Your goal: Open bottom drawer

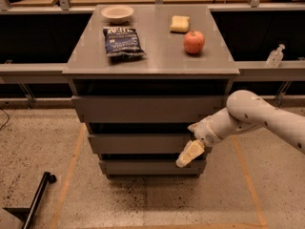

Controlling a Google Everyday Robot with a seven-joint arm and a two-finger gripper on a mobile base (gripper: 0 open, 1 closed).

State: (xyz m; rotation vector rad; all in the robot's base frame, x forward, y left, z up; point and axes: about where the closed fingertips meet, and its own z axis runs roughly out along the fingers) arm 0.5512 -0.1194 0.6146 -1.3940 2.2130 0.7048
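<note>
Hovering gripper (189, 154) at middle drawer (of three)

end effector (189, 154) before middle drawer, right end

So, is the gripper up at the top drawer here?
No, the gripper sits low, at the right end of the middle drawer.

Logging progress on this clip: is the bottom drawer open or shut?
Shut, it seems: the bottom drawer shows only its flat front, with no tray interior visible. The claw is at its upper right corner.
</note>
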